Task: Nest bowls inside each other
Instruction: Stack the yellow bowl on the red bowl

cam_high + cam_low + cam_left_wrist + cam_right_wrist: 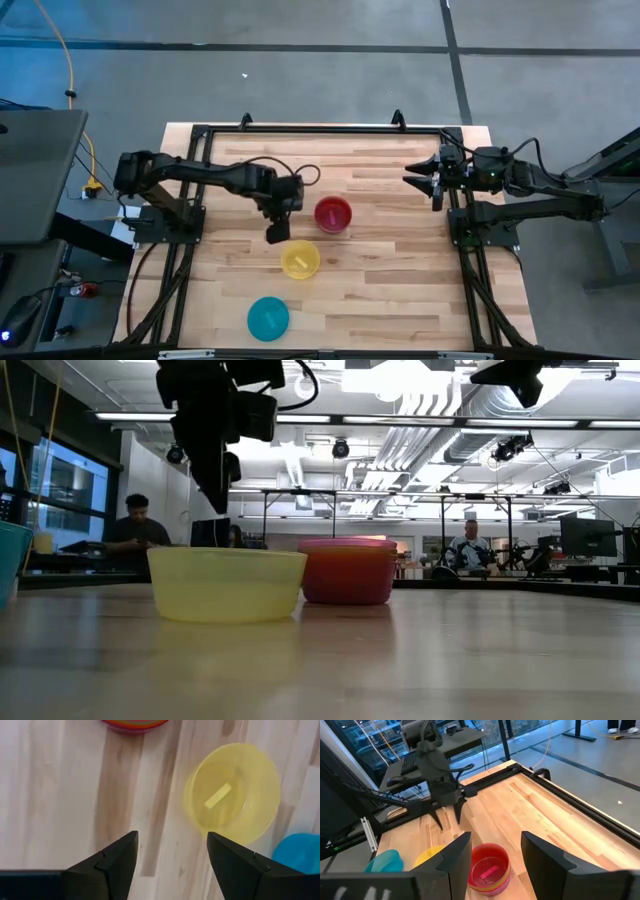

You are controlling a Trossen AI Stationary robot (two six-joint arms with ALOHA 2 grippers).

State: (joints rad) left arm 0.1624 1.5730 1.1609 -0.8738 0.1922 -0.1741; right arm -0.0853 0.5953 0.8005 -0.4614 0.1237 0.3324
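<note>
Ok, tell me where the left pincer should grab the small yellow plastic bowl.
Grip the small yellow plastic bowl by its thin rim, coming straight down from above with one finger inside and one outside. It sits upright and open-topped on the wooden table, apart from the red-looking stack and the blue bowl. The left pincer already hovers open beside it.

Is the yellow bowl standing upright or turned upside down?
Upright. The yellow bowl shows its open inside from above, with a small label on its bottom. In the low view its rim faces up on the table.

Translucent, seemingly plastic yellow bowl (232,795) on smooth pale wooden table (400,260).
</note>
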